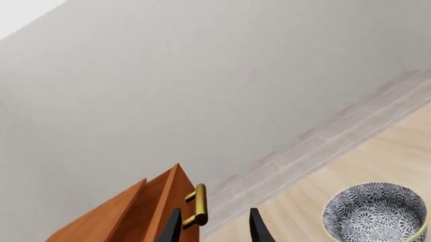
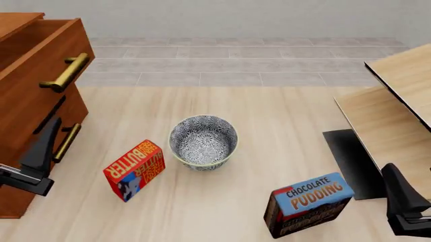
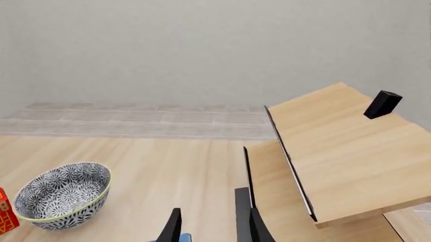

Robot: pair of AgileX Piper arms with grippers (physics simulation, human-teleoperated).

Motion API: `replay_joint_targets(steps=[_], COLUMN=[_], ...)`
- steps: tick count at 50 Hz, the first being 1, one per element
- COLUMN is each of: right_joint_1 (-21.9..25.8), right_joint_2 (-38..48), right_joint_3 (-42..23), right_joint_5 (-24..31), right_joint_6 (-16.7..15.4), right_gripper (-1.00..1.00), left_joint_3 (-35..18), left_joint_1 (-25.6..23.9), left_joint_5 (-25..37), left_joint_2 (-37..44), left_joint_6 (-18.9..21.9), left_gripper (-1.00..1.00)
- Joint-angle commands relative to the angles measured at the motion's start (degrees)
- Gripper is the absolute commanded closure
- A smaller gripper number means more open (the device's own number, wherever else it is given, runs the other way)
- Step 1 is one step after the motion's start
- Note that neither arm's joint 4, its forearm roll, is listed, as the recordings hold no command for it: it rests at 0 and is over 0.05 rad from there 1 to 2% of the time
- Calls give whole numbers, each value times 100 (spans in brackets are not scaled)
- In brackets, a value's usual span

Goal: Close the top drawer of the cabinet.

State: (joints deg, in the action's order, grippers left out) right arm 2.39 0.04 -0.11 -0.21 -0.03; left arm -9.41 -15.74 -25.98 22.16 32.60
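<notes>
The cabinet [image 2: 15,21] stands at the left edge of the front view, reddish-brown. Its top drawer [image 2: 40,60] is pulled out, brass bar handle [image 2: 67,72] facing the room. My left gripper [image 2: 48,133] hangs below that handle, in front of the lower drawers, apart from the wood. In the left wrist view the drawer front [image 1: 151,201] and its handle [image 1: 199,204] lie close beside one of the gripper's [image 1: 215,229] open fingers, with nothing between them. My right gripper [image 2: 394,176] is far off at the bottom right, open and empty [image 3: 214,229].
A patterned bowl [image 2: 203,141] sits mid-table, a red butter box [image 2: 135,170] to its left, and a chocolate pudding box [image 2: 306,204] near the front right. Pale wooden panels [image 2: 397,85] on a black stand [image 2: 354,161] rise at the right.
</notes>
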Motion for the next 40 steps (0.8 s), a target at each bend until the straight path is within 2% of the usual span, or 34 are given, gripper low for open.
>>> replay_joint_targets(steps=[1,9,12,14,24,26,30,40], right_joint_1=[-10,5,-1,-9,-19,-13,-7,-33], right_joint_2=[0,0,0,0,-2,-2,-2,-2], right_joint_3=[1,-23,-27,-26,-15,-16,-26,-2], right_joint_5=[-8,14,18,16,28,30,30,30], right_joint_6=[4,4,-10,-19,-21,-30,-34,-36], right_gripper=[-100,-100,-100,-100,-100,-100,-100,-100], left_joint_3=[80,61,133,7,-35,67,-44,-115], left_joint_1=[-19,61,-40,-2,-91,-208,-186,-208], left_joint_5=[-601,-765,-1166,-1160,-1402,-1717,-1694,-2072], left_joint_2=[556,764,1016,1148,1367,1540,1649,1991], left_joint_6=[135,83,318,231,337,558,495,693], left_gripper=[-100,-100,-100,-100,-100,-100,-100,-100])
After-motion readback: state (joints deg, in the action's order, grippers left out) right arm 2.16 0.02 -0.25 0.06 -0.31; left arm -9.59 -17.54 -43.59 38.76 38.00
